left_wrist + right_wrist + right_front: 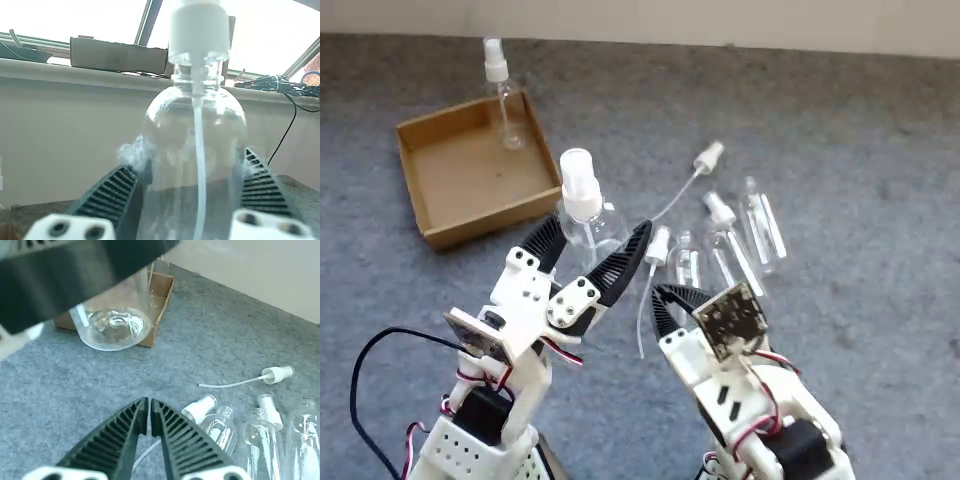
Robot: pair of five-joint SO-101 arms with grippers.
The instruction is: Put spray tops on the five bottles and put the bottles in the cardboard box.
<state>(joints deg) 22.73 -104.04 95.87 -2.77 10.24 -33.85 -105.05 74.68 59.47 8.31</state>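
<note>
Left gripper (585, 255): fingers clamped on both sides of a clear round bottle (588, 222), held upright and off the surface. The right wrist view looked up at its base. A white spray top (578, 180) sat on the neck, with the dip tube running down inside.

Right gripper (149, 412): fingers together, nothing between them. It was well above the grey carpet (840, 130), just beside the lying bottles.

Outward from there:
- The cardboard box (480, 215) was beyond the held bottle, with its near corner close to it. 1 slim bottle (508, 115) stood upright in the box's far corner, top fitted.
- 3 bottles lay side by side on the carpet: nearest bottle (686, 265), middle bottle (732, 255), outer bottle (762, 228).
- The nearest bottle's neck was open. A loose top (658, 245) lay just beside it, tube trailing toward the right arm.
- Another top (718, 208) was at the middle bottle's neck; can't tell whether it was seated.
- A third loose top (708, 157) with its tube lay farther out, apart from the bottles.
</note>
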